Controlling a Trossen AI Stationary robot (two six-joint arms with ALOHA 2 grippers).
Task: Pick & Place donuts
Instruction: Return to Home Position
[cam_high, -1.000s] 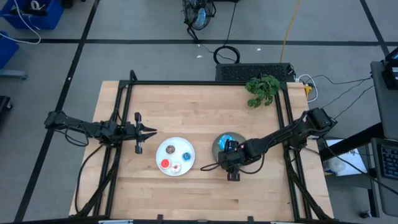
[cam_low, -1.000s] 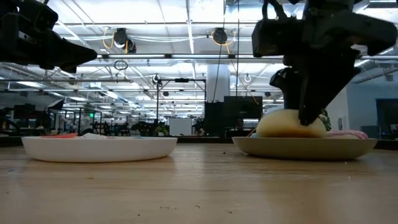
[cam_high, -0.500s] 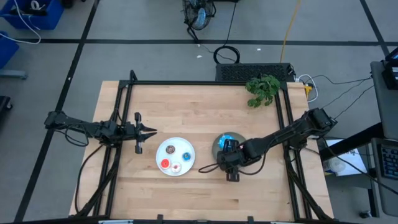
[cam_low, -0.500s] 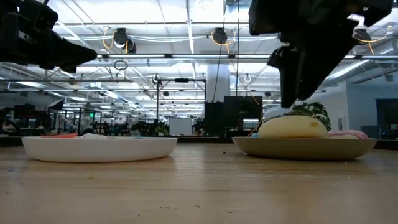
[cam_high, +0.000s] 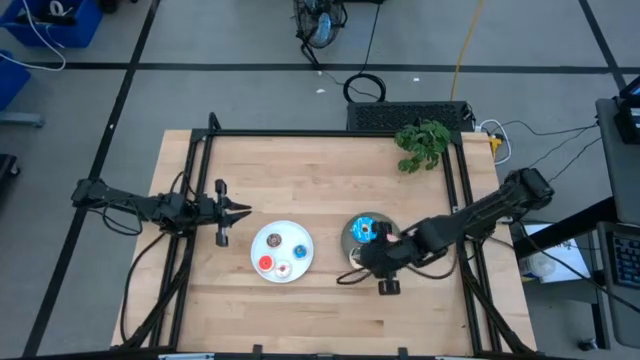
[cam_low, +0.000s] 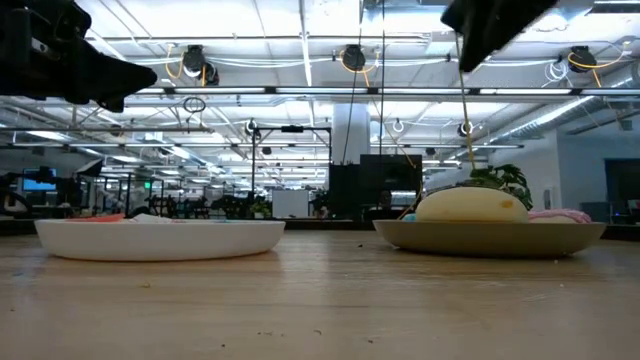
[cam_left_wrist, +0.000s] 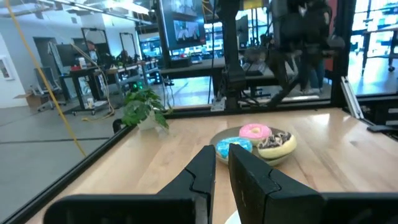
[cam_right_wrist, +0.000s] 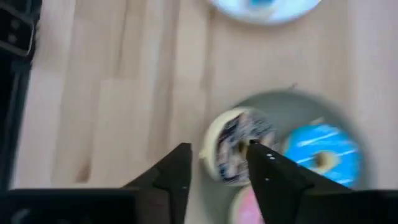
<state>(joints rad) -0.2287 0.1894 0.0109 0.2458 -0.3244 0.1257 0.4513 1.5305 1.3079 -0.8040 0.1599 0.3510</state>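
Observation:
The grey plate (cam_high: 351, 230) holds three larger donuts: blue (cam_right_wrist: 320, 155), pink (cam_left_wrist: 254, 130) and brown with sprinkles (cam_right_wrist: 236, 146). They lie side by side, the sprinkled one tilted. My right gripper (cam_right_wrist: 221, 149) hangs open well above the sprinkled donut, over the plate's near side (cam_high: 368, 252), and touches nothing. In the low view only its tip (cam_low: 495, 20) shows at the top. The white plate (cam_high: 258, 248) carries several mini donuts, among them a red one (cam_high: 265, 264) and a blue one (cam_high: 300, 250). My left gripper (cam_high: 240, 211) waits slightly open to the left of the white plate, pointing level.
A green plant (cam_high: 422, 145) stands at the table's far right corner. Black frame rails (cam_high: 200, 180) run along the left and right sides. Bare wood lies along the near edge (cam_high: 330, 320) and between the two plates.
My right gripper has risen from the sprinkled donut on the grey plate, high up to the top of the low view, and drifted a little toward the near right. The donut stays lying on the plate.

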